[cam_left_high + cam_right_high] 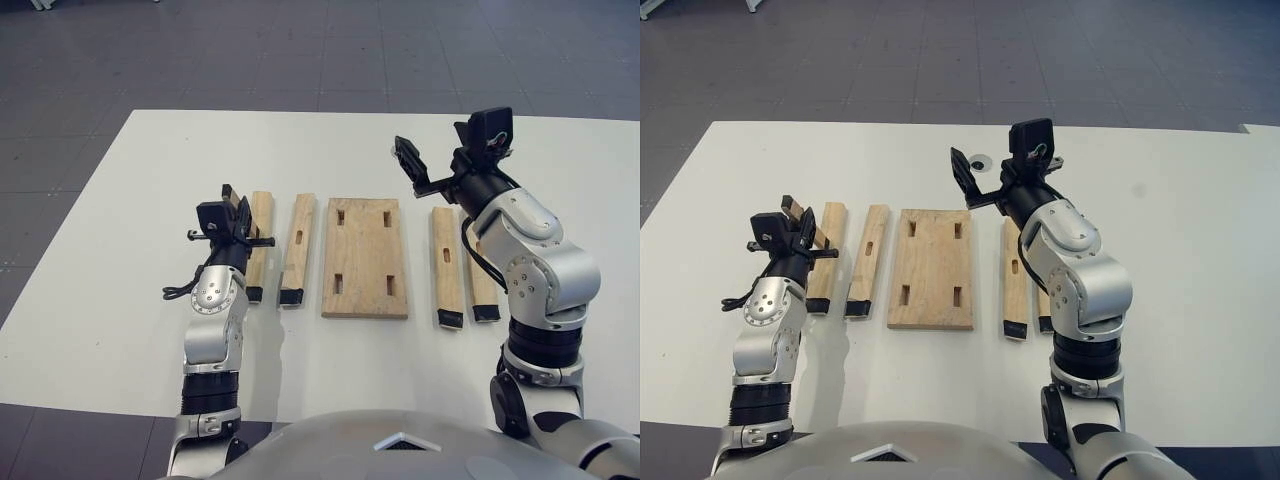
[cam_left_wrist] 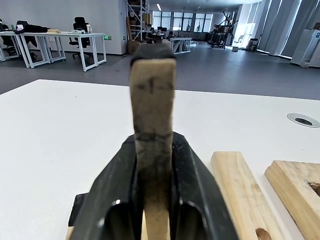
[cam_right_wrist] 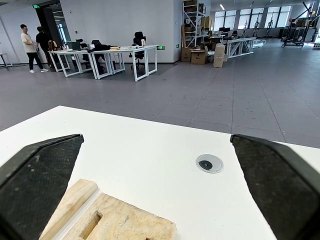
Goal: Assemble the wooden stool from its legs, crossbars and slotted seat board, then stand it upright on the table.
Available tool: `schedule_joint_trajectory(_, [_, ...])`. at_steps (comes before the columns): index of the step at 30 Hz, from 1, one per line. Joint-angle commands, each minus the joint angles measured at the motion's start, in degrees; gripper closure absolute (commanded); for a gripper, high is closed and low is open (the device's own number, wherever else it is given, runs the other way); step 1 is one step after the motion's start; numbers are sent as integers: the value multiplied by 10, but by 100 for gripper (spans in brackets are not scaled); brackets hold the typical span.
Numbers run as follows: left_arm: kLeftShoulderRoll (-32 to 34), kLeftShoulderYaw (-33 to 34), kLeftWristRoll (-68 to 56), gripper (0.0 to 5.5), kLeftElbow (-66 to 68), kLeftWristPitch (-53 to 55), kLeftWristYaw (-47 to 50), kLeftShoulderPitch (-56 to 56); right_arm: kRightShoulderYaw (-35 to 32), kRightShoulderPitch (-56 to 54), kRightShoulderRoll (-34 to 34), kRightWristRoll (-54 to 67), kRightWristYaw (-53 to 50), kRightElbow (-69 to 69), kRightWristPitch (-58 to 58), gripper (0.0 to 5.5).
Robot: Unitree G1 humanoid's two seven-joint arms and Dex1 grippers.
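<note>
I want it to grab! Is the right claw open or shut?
Open: the right gripper has fingers wide apart, holding nothing.

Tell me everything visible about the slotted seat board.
The slotted seat board is a rectangular slab of pale, plywood-like wood with four small rectangular slots, two near its far end and two near its near end. It lies flat on the white table, midway between two pairs of wooden legs, apart from them. Only the table touches it.
</note>
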Motion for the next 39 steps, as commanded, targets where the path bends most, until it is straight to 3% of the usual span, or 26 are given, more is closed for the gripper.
schedule_joint_trajectory(1, [-9, -18, 3, 509, 2, 71, -3, 14, 0, -9, 2, -1, -1, 0, 1, 0])
schedule_joint_trajectory(21, [-41, -18, 32, 509, -20, 74, 25, -25, 5, -12, 3, -6, 0, 8, -3, 0])
schedule_joint_trajectory(22, [-41, -17, 29, 472, -21, 76, 23, -25, 6, -12, 3, -6, 0, 8, -3, 0])
schedule_joint_trajectory(28, [-43, -15, 26, 372, -28, 86, 24, -30, 5, -11, 3, -7, -1, 7, -5, 0])
schedule_joint_trajectory(39, [-35, -5, 35, 220, -72, 124, 38, -49, 5, -6, 8, -14, -3, 2, -5, 0])
